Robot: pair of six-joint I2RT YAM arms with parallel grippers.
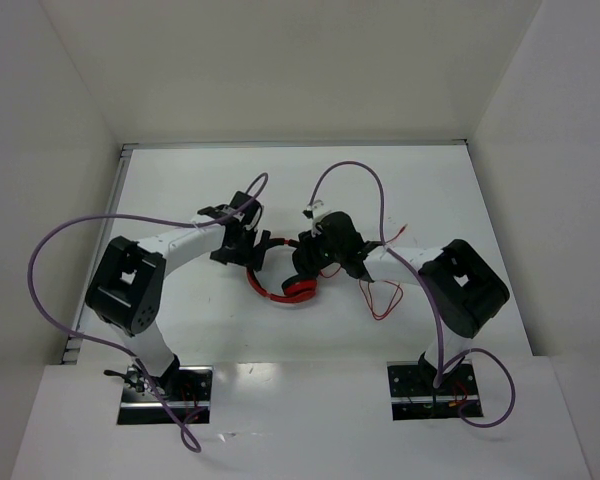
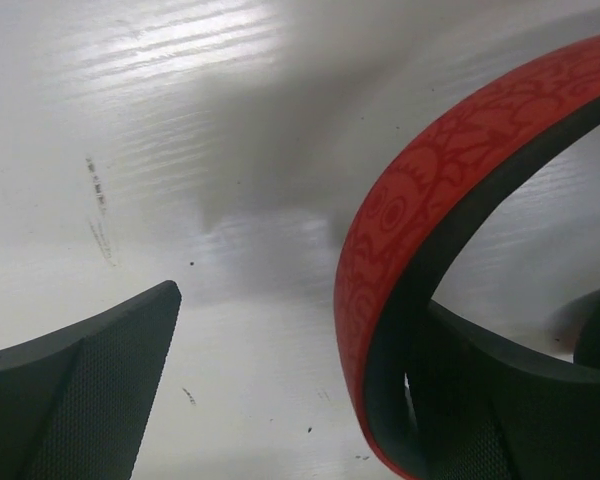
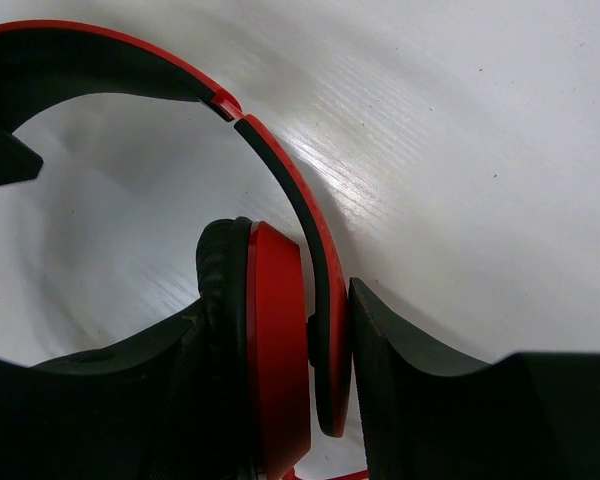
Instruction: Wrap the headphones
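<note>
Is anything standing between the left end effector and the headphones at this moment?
Nothing visible does. The red headband of the headphones curves close by one finger of the open left end effector; the rest of the gap shows only the table.

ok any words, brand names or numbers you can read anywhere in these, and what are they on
No text can be read.
The headphones show only a red doodle pattern along the band, no letters.
Faint dark marks on the table are too small and blurred to tell whether they are print.
</note>
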